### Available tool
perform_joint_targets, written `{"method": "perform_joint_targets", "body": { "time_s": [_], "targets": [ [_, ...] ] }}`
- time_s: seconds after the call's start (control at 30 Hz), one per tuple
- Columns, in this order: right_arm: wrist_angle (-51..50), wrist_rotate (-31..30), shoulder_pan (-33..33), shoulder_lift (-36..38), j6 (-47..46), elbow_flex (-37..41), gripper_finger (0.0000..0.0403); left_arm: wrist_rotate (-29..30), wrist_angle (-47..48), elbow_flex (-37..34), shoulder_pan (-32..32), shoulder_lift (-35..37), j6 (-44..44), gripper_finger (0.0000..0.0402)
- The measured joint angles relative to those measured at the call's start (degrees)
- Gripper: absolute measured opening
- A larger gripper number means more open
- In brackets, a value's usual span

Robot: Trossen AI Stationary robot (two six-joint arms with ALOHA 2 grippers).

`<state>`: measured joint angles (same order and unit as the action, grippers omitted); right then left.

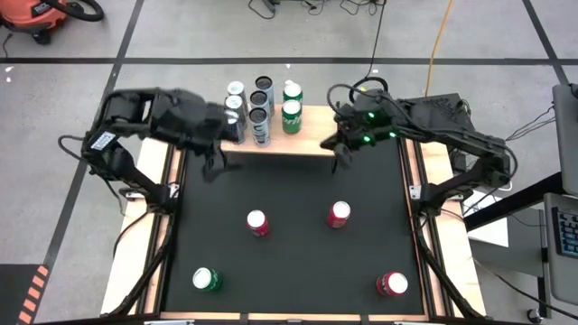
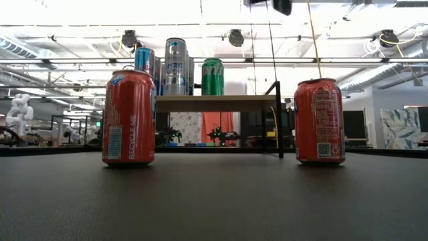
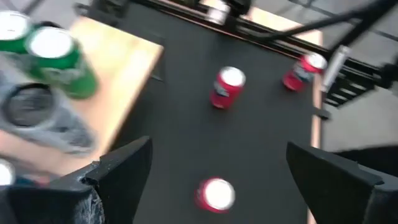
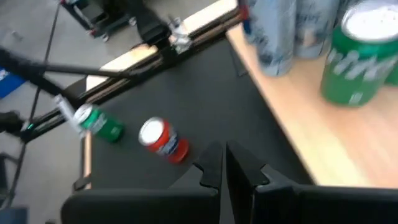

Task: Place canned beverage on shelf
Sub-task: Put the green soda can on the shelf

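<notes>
The shelf [image 1: 307, 140], a light-wood board on thin black legs [image 2: 277, 120], stands at the table's far edge. Several cans [image 1: 262, 104] stand upright on its left half, among them green ones [image 4: 364, 56]. Two red cans [image 1: 257, 223] [image 1: 339, 214] stand mid-table, a green can [image 1: 207, 279] near left and another red can [image 1: 392, 284] near right. My left gripper [image 3: 217, 168] hovers open at the shelf's left front corner, above the table. My right gripper [image 4: 224, 168] hovers shut at the shelf's right front corner. Neither holds anything.
The black tabletop [image 1: 289, 190] has wooden side rails [image 1: 153, 235] along its left and right edges. Free board [image 1: 316, 135] lies on the shelf's right half. The low view shows the two mid-table red cans [image 2: 128, 117] [image 2: 319, 120] in front of the shelf [image 2: 214, 102].
</notes>
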<state>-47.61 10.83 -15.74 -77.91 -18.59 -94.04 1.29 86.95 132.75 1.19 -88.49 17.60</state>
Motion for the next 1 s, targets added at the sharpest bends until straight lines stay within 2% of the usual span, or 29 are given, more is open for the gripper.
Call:
{"method": "perform_joint_targets", "body": {
  "time_s": [0.13, 0.33, 0.4, 0.7, 0.87, 1.0],
  "targets": [
    [-5.59, -0.12, 2.6, 3.27, -2.94, -0.02, 0.0, 0.33, 0.42, 0.0, -7.62, 0.0, 5.03, 0.037],
    [-12.56, -0.28, 5.21, 5.42, -4.94, 0.0, 0.0, 5.98, 2.86, -3.11, -17.99, -0.07, 16.71, 0.037],
    [-13.45, -0.28, 5.98, 5.58, -4.2, 0.0, 0.0, 6.02, 2.76, -4.94, -21.18, 0.02, 20.39, 0.037],
    [-17.89, -0.12, 7.85, 5.72, 0.7, 0.02, 0.0, 1.23, 2.19, -17.84, -32.96, -0.02, 40.24, 0.037],
    [-22.75, -0.07, 9.96, 5.72, 2.98, 0.02, 0.0, -3.99, 1.87, -25.37, -37.06, -0.34, 54.93, 0.037],
    [-23.74, -0.06, 11.69, 5.88, 6.9, 0.02, 0.0, -5.46, -1.62, -31.48, -39.7, -0.5, 66.56, 0.037]
  ]
}}
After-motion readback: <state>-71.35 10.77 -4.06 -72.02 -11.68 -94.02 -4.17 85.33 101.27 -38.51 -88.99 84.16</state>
